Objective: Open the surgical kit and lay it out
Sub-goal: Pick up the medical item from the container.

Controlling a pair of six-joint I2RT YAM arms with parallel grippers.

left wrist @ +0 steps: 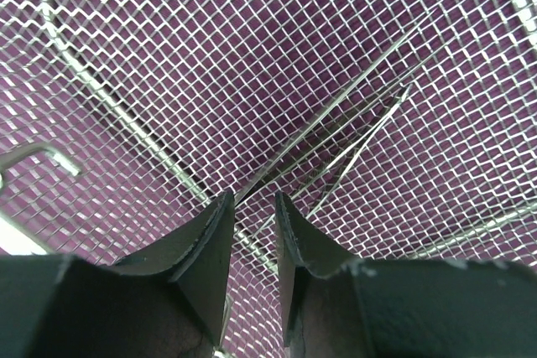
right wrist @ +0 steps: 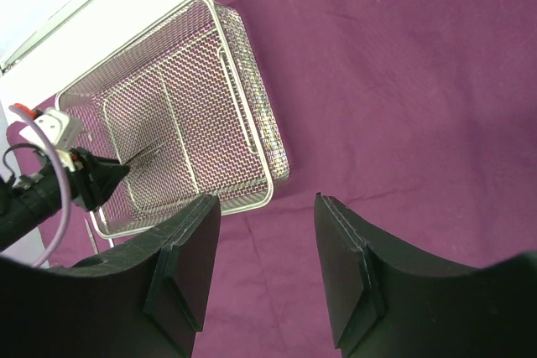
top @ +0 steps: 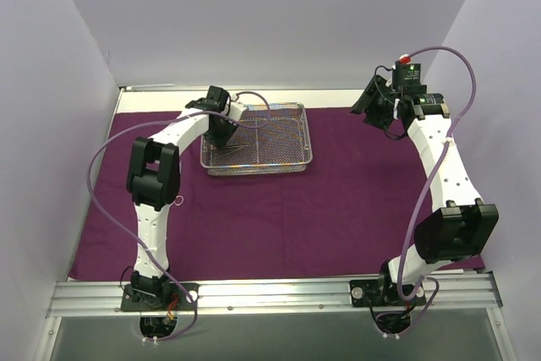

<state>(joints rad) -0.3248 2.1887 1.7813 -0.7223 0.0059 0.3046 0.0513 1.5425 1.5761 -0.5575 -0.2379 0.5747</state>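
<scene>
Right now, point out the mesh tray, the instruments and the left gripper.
mesh tray (top: 270, 166): top external view, on its near wall.
instruments (left wrist: 348, 127): left wrist view, on the crossed shafts.
left gripper (left wrist: 253, 199): left wrist view, midway between the fingertips.

**Wire-mesh tray** (top: 258, 166): rectangular, silver, open-topped and upright, with low walls.

**Cloth wrap** (top: 355, 200): dark purple, unfolded and spread flat. It lies under the tray and reaches well beyond it on every side, farthest to the right.

**Instruments** (left wrist: 336, 111): slim, bright metal, lying crossed on the tray's mesh floor in its left half. Their ring handles cannot be made out.
</scene>
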